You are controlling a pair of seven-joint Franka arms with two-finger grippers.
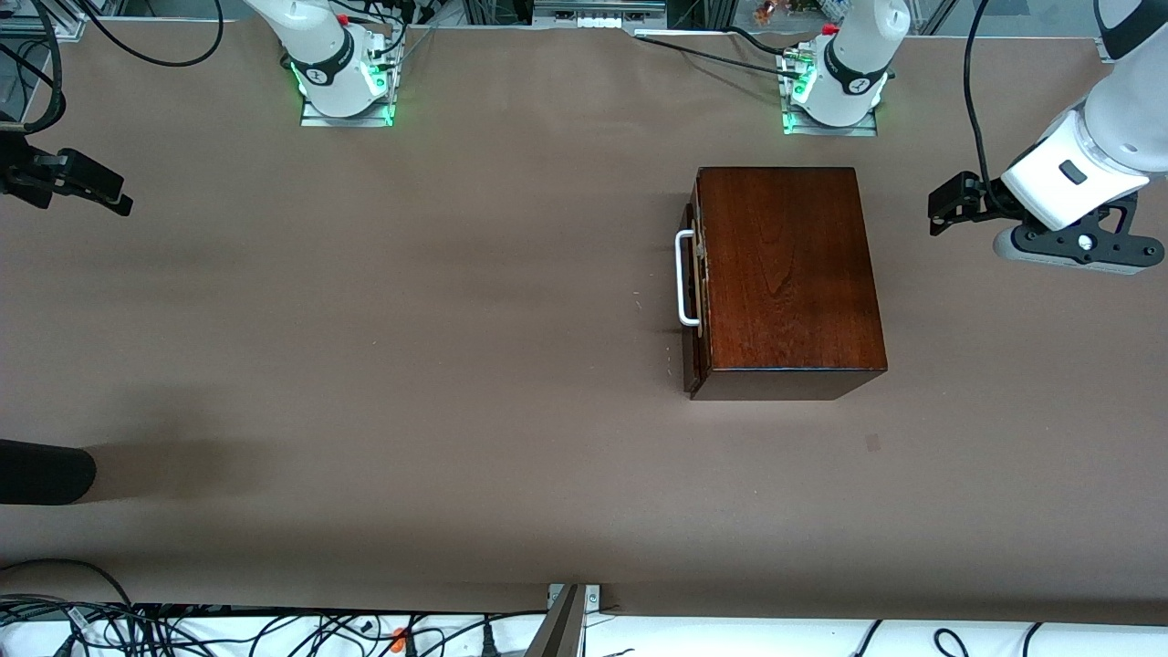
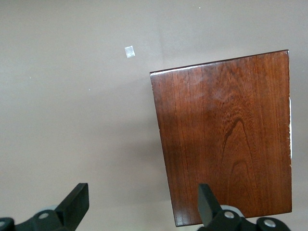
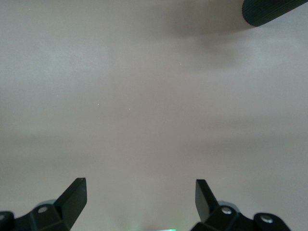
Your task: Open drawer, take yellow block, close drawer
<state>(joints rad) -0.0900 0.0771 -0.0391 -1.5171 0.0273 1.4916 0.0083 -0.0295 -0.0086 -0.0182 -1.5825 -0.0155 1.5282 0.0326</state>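
**Drawer shut, both tools spread and empty**

The dark reddish-brown wooden box (image 1: 785,278) sat on the brown worktop (image 1: 411,365), toward the left arm's end and not far from that arm's base. Its drawer (image 1: 695,292) was pushed in, the dark front flush with the box and facing the right arm's end of the worktop. The white U-shaped handle (image 1: 684,278) stood out from that front. The yellow block could not be seen in any view.

The left tool (image 1: 949,203) hung above the worktop beside the box, at the left arm's edge of the front view. Its fingers (image 2: 77,202) were spread wide and held nothing. The left wrist view looked down on the box's top panel (image 2: 226,144), with a small pale mark (image 2: 129,51) on the worktop near one corner of the box.

The right tool (image 1: 91,187) waited over bare worktop at the right arm's end, well apart from the box. Its fingers (image 3: 74,197) were likewise spread wide with nothing between them. A dark rounded object (image 1: 41,472) lay on the worktop at that same end, nearer to the front camera.
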